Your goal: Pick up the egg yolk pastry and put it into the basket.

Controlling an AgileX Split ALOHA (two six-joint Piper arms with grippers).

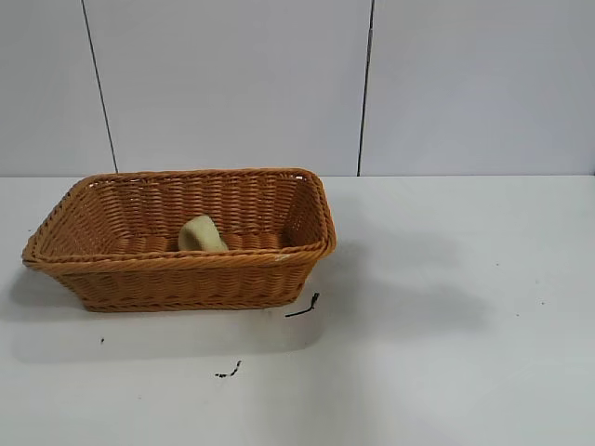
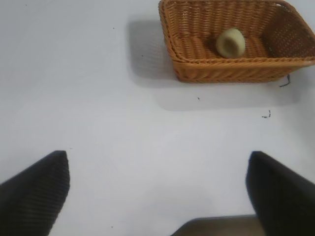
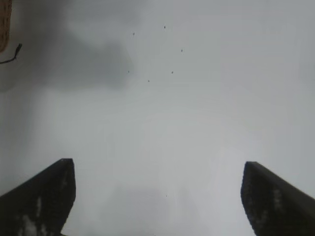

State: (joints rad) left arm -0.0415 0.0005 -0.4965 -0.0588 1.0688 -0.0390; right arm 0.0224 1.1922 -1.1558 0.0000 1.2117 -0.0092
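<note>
One basket [image 1: 177,269] stands on the left half of the white table [image 1: 446,353] in the exterior view, its long side facing the camera and its braided rim intact. Inside it, the egg yolk pastry [image 1: 202,234] rests on the woven floor, near the front wall and roughly midway along its length; the front rim hides its lower edge. Just beside the basket's front right corner lies a short black mark [image 1: 303,307] on the table, and a second small black mark [image 1: 229,372] sits nearer the camera, apart from the basket. Neither arm appears in the exterior view.

Left wrist view: the left gripper [image 2: 157,191] is released, its two dark fingers [image 2: 37,191] spread wide over bare table, well apart from the basket [image 2: 236,69]. The pastry [image 2: 230,42] shows in the basket's interior, clear of the walls.

Right wrist view: the right gripper [image 3: 157,196] is likewise released, fingers [image 3: 42,196] set wide over bare table surface, holding nothing. A sliver of the basket [image 3: 5,24] shows at the frame edge, with the black mark [image 3: 12,55] next to it.
</note>
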